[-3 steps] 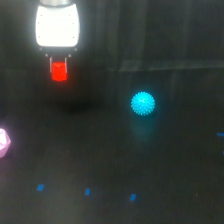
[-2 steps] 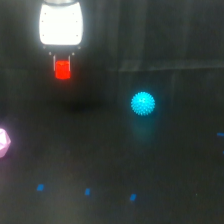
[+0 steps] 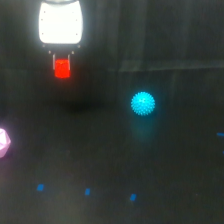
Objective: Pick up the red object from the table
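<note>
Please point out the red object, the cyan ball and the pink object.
red object (image 3: pixel 62 68), exterior view, middle of its front face.
cyan ball (image 3: pixel 143 103), exterior view, its centre.
pink object (image 3: pixel 3 142), exterior view, its visible part.

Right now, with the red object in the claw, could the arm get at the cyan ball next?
Probably not without letting go first. The claw is shut on the red object, so it is full. The cyan ball itself sits alone on the table, nothing beside or over it.
</note>
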